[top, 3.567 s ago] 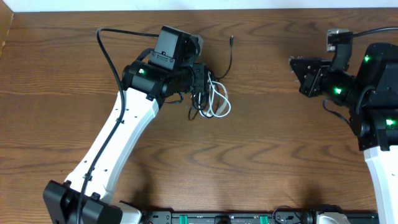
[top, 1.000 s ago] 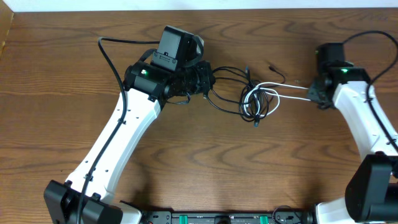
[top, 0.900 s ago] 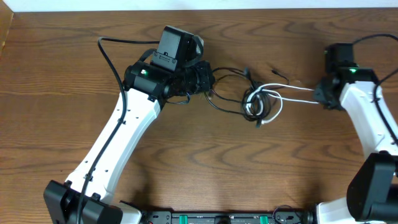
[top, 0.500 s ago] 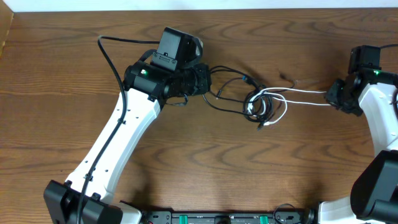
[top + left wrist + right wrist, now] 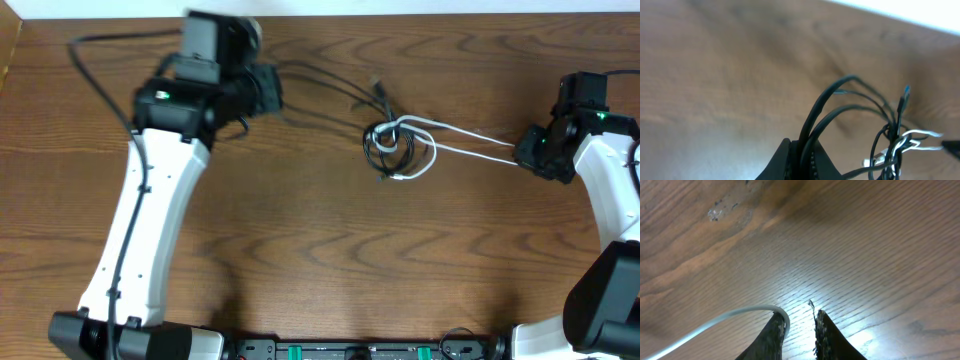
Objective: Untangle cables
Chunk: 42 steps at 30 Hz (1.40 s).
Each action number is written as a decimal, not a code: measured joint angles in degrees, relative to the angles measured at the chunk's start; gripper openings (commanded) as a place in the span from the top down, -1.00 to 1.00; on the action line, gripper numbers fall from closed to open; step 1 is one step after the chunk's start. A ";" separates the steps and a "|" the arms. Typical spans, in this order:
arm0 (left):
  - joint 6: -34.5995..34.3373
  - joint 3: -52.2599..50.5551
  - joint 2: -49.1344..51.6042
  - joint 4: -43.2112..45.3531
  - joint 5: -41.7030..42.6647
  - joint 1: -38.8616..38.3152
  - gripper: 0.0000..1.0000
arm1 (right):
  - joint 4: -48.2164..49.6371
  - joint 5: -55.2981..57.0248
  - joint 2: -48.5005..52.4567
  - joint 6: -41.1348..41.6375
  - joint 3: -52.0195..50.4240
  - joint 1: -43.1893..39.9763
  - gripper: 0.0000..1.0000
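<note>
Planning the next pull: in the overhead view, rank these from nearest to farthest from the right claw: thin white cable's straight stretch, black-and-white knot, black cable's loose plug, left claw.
1. The thin white cable, straight stretch, held in the right claw.
2. The black-and-white knot, mid-table.
3. The thin black cable's loose plug, toward the far edge.
4. The left claw, far left.

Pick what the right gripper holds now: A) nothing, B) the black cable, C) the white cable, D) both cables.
C: the white cable curves in at the right gripper in the wrist view, and overhead its strands stretch from the tangle to that gripper; the black cable runs to the left gripper.
</note>
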 measured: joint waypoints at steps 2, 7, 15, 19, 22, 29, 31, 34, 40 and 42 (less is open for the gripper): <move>0.83 3.45 -0.33 0.13 -1.03 1.29 0.85 | -0.02 1.68 0.52 -0.02 0.00 -0.28 0.67; 1.70 8.94 -2.45 0.35 -3.02 5.92 0.85 | -0.02 4.04 1.73 -0.02 0.00 -0.87 0.67; 1.84 12.50 -2.93 0.33 0.02 10.80 0.85 | 1.42 1.38 1.81 -2.91 0.00 -0.81 0.50; 1.81 12.50 -2.93 -1.42 2.36 9.20 0.85 | 3.52 -7.87 1.81 -9.25 0.00 0.09 0.14; 1.64 12.50 -2.93 -2.64 3.37 7.63 0.85 | 4.61 -19.06 1.81 -15.67 0.00 2.01 -0.12; -0.04 11.93 -2.19 -6.19 4.70 2.51 0.85 | 7.48 -36.85 1.81 -23.34 0.00 8.20 -0.22; -0.22 10.88 -1.25 -7.04 4.96 0.81 0.85 | 7.72 -38.91 1.81 -23.61 0.00 9.18 -0.22; -0.13 8.46 1.51 -7.67 5.09 -1.62 0.85 | 7.72 -40.39 1.81 -23.63 0.00 9.75 -0.21; 2.16 5.99 9.18 -8.11 3.93 -5.33 0.85 | 7.41 -37.99 1.84 -22.51 0.00 9.79 -0.20; 3.10 5.99 10.86 -8.50 1.73 -6.60 0.85 | 7.37 -36.68 1.84 -21.99 0.00 9.79 -0.21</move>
